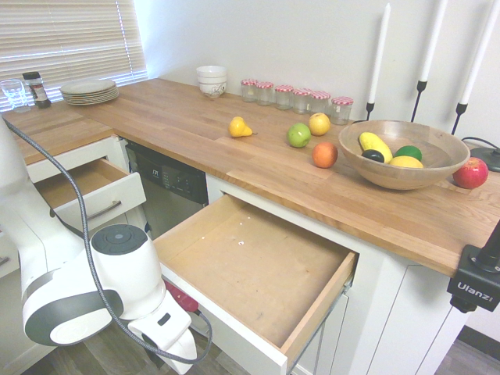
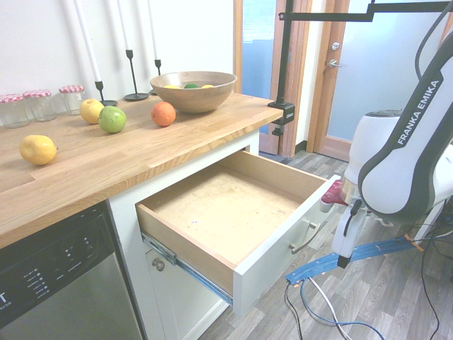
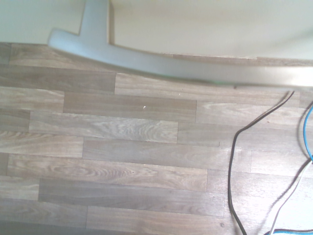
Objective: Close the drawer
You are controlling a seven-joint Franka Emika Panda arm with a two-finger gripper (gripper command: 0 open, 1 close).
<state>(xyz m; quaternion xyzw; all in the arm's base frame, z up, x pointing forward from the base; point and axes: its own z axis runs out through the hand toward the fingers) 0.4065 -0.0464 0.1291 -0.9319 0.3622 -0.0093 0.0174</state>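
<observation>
One drawer (image 1: 258, 273) stands pulled far out from under the counter (image 1: 234, 156), its brown bottom bare and its pale wood sides in full view. The white front faces the arm, and the handle (image 2: 306, 239) on it shows as a slim silver bar; in the wrist view the handle (image 3: 186, 66) runs close across the frame over the wood-plank floor (image 3: 122, 161). The gripper (image 2: 333, 197) hangs pointing down just beside the drawer front, in front of the handle, with its fingertips below it. The reddish wrist camera shows past the arm's white body, but I cannot tell whether the fingers are wide or narrow, nor whether they touch the front.

Beside the drawer, under the counter, sits a dark dishwasher (image 1: 168, 183), and beyond that a small drawer (image 1: 98, 191) is also partly out. On the counter above the drawer rest a wooden bowl (image 1: 402, 152) with fruit, an orange (image 1: 324, 155), a green apple (image 1: 298, 135) and a red apple (image 1: 470, 173). Further along the counter, by the wall, stand jars (image 1: 297, 95) with red lids and a stack of white bowls (image 1: 211, 80).
</observation>
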